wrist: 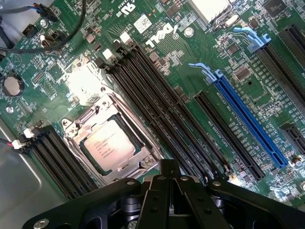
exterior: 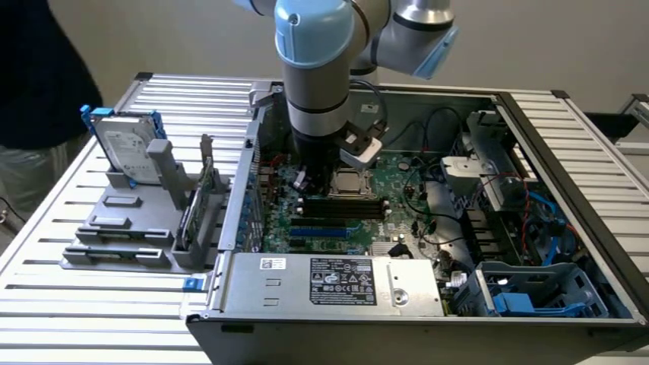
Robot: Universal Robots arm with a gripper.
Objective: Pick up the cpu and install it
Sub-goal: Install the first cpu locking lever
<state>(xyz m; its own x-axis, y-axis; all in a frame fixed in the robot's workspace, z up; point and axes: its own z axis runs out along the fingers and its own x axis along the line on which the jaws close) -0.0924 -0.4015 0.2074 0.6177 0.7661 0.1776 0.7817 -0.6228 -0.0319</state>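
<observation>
The cpu (wrist: 107,145) lies flat in the metal-framed socket (wrist: 76,138) on the green motherboard (wrist: 200,52), its pale silvery top plate facing up, with black memory slots (wrist: 157,109) running along both sides of the socket. In the wrist view the gripper (wrist: 167,179) hangs above the board with its black fingers (wrist: 159,200) drawn together and nothing between them (the tips meet in one narrow point), and the chip sits just beside that point, apart from it. In the exterior view the arm (exterior: 319,84) reaches down into the open computer case (exterior: 568,152), and the cpu (exterior: 348,182) shows just beside its lower end, toward the exterior view's right. A hard drive (exterior: 127,144) stands upright in a grey holder (exterior: 121,228) on the slatted table (exterior: 61,304), well apart from the case's interior.
</observation>
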